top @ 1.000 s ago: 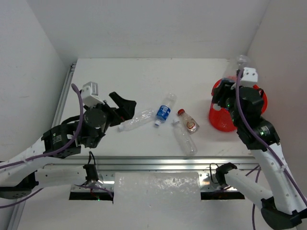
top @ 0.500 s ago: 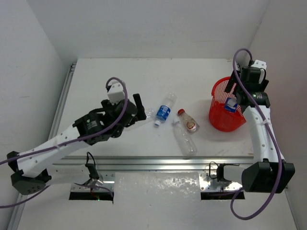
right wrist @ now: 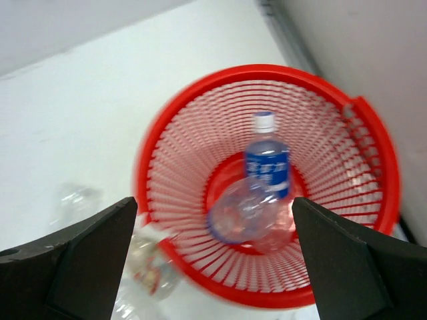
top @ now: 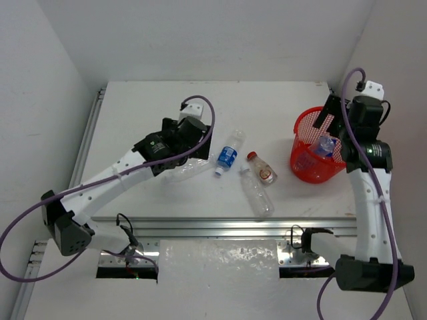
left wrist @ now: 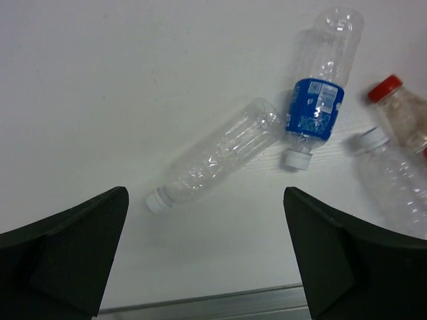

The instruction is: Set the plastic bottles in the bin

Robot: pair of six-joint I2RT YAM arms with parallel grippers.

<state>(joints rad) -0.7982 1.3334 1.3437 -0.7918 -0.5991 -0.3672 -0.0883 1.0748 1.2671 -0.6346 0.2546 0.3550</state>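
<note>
Left hand (left wrist: 207, 259) spread wide directly above an unlabelled bottle (left wrist: 220, 155), apparently to straddle it; right hand (right wrist: 213, 261) wide and empty over the bin (right wrist: 167, 127).

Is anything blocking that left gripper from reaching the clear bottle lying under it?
Nothing visible does. The left gripper hangs open over the unlabelled bottle, which lies alone in the gap. A blue-labelled bottle lies close beside its base end, not on top.

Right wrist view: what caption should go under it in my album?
Open right gripper above the red bin, a blue-labelled bottle inside.
</note>
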